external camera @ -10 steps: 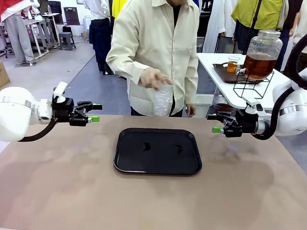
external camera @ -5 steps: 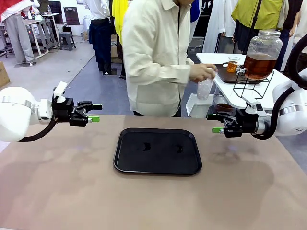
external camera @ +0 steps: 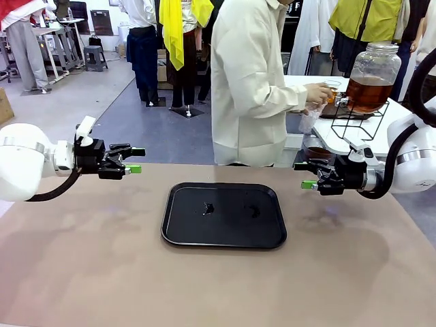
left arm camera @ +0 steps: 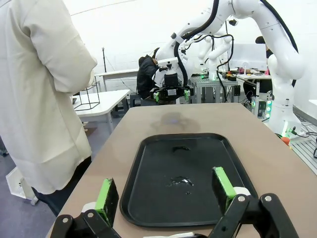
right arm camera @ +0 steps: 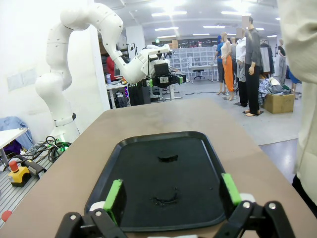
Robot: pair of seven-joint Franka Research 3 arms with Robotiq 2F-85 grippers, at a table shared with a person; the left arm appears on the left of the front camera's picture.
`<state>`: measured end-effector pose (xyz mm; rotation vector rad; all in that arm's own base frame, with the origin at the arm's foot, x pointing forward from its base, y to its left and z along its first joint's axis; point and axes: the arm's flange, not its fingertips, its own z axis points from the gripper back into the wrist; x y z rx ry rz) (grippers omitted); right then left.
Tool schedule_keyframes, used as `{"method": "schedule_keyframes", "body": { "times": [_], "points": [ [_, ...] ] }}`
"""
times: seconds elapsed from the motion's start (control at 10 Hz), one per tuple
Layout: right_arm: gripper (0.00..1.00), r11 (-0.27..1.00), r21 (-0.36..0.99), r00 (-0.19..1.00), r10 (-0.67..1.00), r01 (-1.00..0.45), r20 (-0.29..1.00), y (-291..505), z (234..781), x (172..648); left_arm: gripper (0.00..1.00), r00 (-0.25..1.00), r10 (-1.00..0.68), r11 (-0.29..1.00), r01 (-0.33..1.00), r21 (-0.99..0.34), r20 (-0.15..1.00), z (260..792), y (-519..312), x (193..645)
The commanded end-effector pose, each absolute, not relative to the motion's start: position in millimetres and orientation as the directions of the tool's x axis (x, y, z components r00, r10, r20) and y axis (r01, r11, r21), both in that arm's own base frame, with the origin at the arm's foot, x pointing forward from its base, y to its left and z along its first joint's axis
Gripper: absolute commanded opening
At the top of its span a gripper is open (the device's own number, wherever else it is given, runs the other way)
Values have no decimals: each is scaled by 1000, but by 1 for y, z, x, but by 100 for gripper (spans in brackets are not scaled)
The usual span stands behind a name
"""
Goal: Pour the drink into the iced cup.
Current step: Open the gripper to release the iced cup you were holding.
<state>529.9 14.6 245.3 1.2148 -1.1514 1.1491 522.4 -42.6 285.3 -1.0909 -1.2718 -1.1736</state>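
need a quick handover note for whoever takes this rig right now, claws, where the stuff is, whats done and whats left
Left claw: open, empty, hovering left of the black rectangular plastic tray.
Right claw: open, empty, hovering right of the tray.
Tray: on the brown table, no cup on it, only small wet spots.
Amber drink: in the big round clear glass jar on the white side table; the person's hand reaches toward a small clear cup of drink there.
Done: nothing poured on the robot's table.
Left: cups to arrive, then the pour.

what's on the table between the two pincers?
Front view: the black tray, bare except two small wet smears, lies between the open left pincer and open right pincer.
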Motion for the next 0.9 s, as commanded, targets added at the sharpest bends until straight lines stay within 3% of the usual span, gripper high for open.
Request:
{"method": "schedule_keyframes", "body": {
  "times": [0.0, 0.8],
  "points": [
    [100, 18, 71, 71, 17, -997, 997, 17, 247, 530, 100, -44, -22, 109, 993, 47, 999, 288, -43, 522],
    [100, 18, 71, 71, 17, -997, 997, 17, 247, 530, 100, -44, -22, 109, 993, 47, 999, 288, -43, 522]
  ]
}}
